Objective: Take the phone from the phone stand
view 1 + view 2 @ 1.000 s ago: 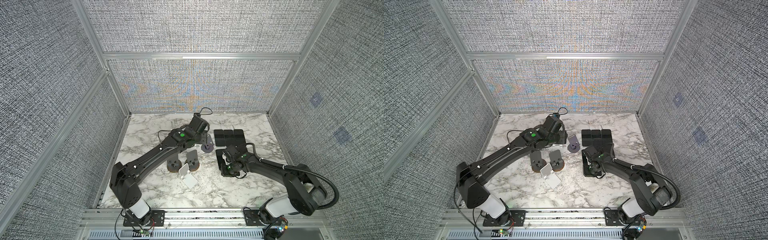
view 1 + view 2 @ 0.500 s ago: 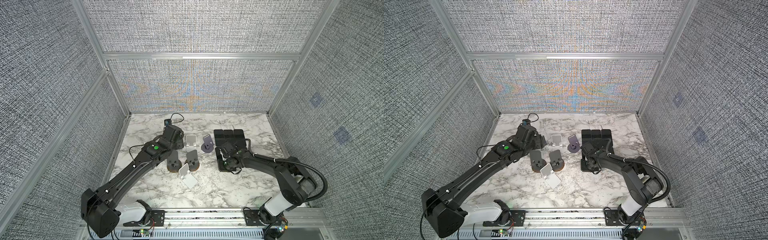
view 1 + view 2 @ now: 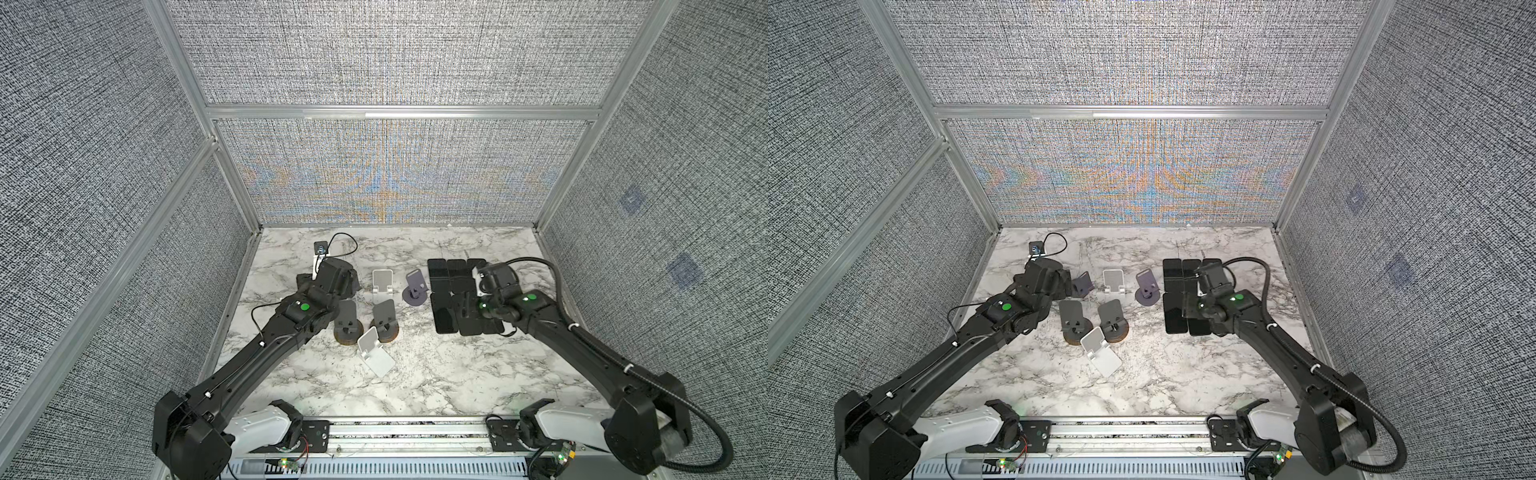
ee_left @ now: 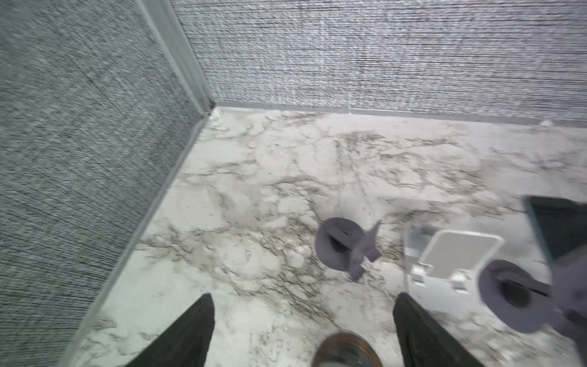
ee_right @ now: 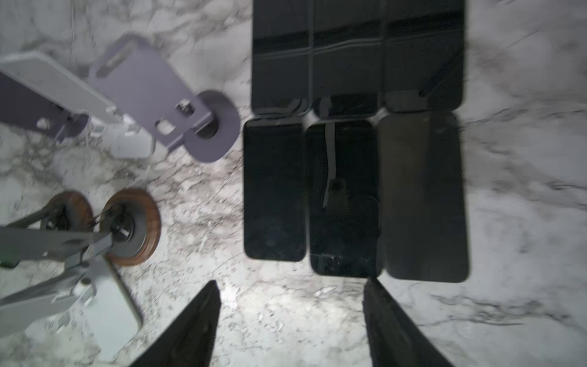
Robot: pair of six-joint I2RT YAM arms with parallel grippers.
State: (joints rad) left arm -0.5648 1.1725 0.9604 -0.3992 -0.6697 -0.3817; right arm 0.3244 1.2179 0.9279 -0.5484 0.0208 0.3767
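At the far left, the left gripper [image 4: 303, 333] is held well above the white marble-patterned table [image 3: 436, 374]. Its black fingers [image 4: 190, 330] are spread wide and nothing is gripped between them. Just ahead of it, a purple plastic stand with a round base [image 4: 347, 248] is seen, empty. The spread jaws would suit a release or an approach alike; which is meant cannot be told.

Towards the middle, the other stands are grouped closely: a white folding stand [image 3: 382, 282], a second purple round-based stand [image 3: 414, 289], two grey stands on brown wooden discs [image 3: 347, 320], and another white folding stand [image 3: 374, 351] nearest the front. No phone is seen on any of them in either top view.

On the right, six black flat phones [image 3: 445, 309] are laid in two rows of three, with edges touching or nearly so. So tidy a block is judged to be a set-down area apart from the stands. The task's phone is therefore judged to lie among these. It is most likely the middle phone of the nearer row [image 5: 343, 197], since the right gripper [image 5: 292, 327] hangs above it. That gripper is opened wide and holds nothing. Its fingertips are well above the phone and do not touch it. The removal is judged to be done.
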